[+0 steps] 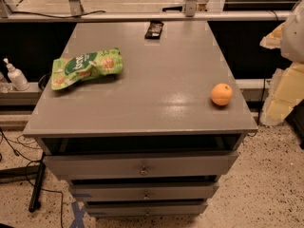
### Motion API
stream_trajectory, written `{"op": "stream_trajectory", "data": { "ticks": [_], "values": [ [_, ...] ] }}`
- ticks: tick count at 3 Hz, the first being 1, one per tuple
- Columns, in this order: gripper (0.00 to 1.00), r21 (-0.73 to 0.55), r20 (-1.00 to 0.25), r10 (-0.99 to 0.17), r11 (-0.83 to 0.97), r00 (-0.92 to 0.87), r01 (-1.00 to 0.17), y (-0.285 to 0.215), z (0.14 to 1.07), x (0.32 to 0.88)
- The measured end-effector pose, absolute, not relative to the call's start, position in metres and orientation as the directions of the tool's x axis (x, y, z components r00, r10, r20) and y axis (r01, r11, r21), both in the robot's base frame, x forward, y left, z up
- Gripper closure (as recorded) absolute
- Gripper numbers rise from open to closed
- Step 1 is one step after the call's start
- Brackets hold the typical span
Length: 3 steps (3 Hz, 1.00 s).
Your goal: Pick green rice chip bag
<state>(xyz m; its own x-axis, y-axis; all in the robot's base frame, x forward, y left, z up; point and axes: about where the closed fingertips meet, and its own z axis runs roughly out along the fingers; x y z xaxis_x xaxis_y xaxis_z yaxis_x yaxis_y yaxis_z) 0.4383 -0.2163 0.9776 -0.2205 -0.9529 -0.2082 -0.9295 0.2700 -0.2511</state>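
The green rice chip bag (pixel 86 67) is a crinkled light-green pouch with a dark green round logo and pictured orange chips. It lies flat on the left side of the grey cabinet top (pixel 156 75). My gripper (pixel 267 77) hangs at the right edge of the view, beyond the cabinet's right side and far from the bag. Its two yellowish fingers (pixel 284 95) stand apart, open and empty.
An orange (pixel 222 94) sits near the right front of the top. A small dark flat packet (pixel 154 29) lies at the back edge. The cabinet has several drawers (pixel 142 167) below, slightly open. A white pump bottle (pixel 16 76) stands on a ledge at the left.
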Motion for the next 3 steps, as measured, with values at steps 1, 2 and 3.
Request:
{"op": "stream_trajectory", "data": {
  "ticks": [1,2,3],
  "values": [
    [0.0,-0.251,-0.208,-0.953,0.27,-0.221,-0.93,-0.216,0.978,0.438],
    [0.0,-0.244,-0.274,-0.955,0.184,-0.115,-0.952,-0.192,0.972,0.46],
    [0.0,-0.244,-0.391,-0.918,0.033,0.068,-0.969,-0.131,0.956,0.482]
  ]
}}
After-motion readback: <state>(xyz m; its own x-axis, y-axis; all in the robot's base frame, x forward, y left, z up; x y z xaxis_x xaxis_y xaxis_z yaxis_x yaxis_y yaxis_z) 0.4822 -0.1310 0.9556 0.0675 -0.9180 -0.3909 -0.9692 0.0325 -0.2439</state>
